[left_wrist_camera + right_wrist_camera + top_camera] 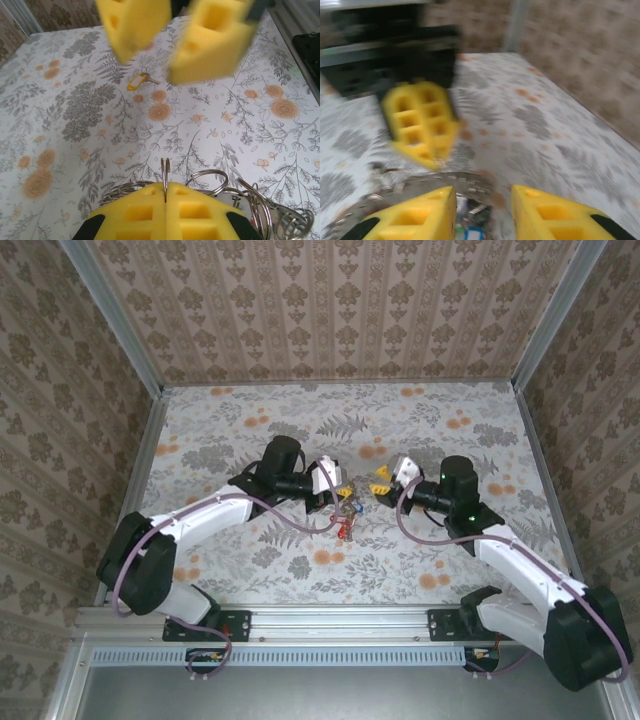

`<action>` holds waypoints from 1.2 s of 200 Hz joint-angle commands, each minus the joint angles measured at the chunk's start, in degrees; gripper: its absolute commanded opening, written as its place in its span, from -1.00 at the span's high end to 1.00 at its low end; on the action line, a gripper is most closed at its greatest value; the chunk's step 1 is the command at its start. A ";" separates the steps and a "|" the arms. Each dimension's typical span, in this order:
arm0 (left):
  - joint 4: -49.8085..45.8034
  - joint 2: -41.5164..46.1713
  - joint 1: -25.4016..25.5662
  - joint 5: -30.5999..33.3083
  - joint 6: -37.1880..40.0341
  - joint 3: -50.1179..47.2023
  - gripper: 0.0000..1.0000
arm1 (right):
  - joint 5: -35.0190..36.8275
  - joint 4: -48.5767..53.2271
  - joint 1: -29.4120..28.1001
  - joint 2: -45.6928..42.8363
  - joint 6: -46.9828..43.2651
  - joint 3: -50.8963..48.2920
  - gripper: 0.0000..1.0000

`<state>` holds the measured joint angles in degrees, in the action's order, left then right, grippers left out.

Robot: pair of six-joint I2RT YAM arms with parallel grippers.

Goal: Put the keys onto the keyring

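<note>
The left hand (165, 194) is clamped shut, its yellow pads (135, 212) pressed together on a thin loop of the keyring (345, 512). The loop stands edge-on between them, and the other loops and keys spread below and to that hand's right. Straight ahead, facing it and raised above the desk (60, 150), the right hand (482, 191) is parted, with a clear gap between its fingers (420, 210) and nothing clamped. A blue tag (472, 233) shows just under that gap; I cannot tell whether it already hangs on the ring. Farther ahead of the left hand and slightly to its left, the yellow-tagged key (138, 81) lies flat on the desk, well apart from the ring. Its long axis runs crosswise to the left hand's reach, tag leftward, blade pointing right. The right hand looks nearer to it.
</note>
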<state>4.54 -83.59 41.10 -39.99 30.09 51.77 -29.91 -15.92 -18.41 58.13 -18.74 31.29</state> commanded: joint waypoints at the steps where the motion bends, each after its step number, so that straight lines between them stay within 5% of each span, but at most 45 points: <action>1: 1.83 2.30 0.47 1.28 1.99 -0.04 1.00 | 30.95 9.11 1.95 -2.14 21.32 2.87 0.40; 25: 2.15 2.21 0.52 0.96 0.69 0.52 1.00 | 38.24 28.96 8.21 1.37 33.18 11.48 0.44; 55: 3.53 1.75 0.40 0.38 -1.14 0.49 1.00 | 35.57 39.58 16.54 7.25 42.40 13.90 0.41; 99: 3.90 1.24 0.54 0.40 -2.58 0.65 1.00 | 27.60 40.57 24.66 15.45 45.24 12.94 0.37; 169: 3.73 1.26 0.56 0.36 -3.10 0.89 1.00 | 26.39 40.19 27.47 32.01 47.75 21.26 0.21; 240: 3.82 0.47 0.52 -0.25 -2.97 0.94 1.00 | 23.70 44.42 27.47 40.18 41.00 28.41 0.17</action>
<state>6.02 -83.13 41.54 -38.72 28.03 51.77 -3.22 24.29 8.86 95.50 25.17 56.49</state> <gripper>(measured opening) 0.041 0.423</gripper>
